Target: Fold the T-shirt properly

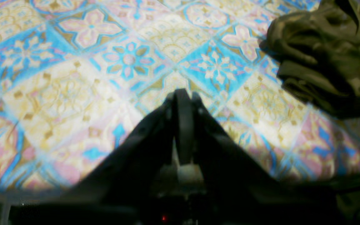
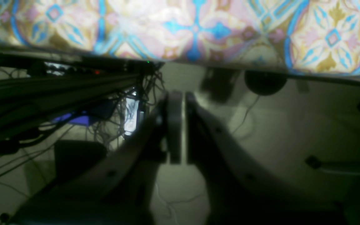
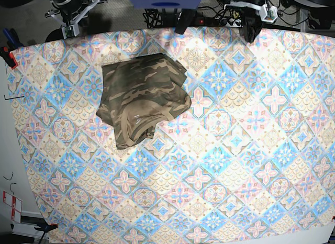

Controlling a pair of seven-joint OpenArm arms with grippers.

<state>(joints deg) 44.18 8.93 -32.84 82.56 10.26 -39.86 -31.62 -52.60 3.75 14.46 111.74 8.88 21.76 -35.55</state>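
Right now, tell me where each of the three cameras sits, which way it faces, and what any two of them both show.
Base: overhead, looking straight down on the tablecloth and the crumpled T-shirt; both arms show at the top edge.
Left wrist: behind the left claw, shut, facing across the cloth with the T-shirt at upper right.
Right wrist: behind the right claw, shut, facing past the table's edge at cables and floor, cloth hanging along the top.
Shared: base and left wrist both show the T-shirt; all three show the tablecloth.
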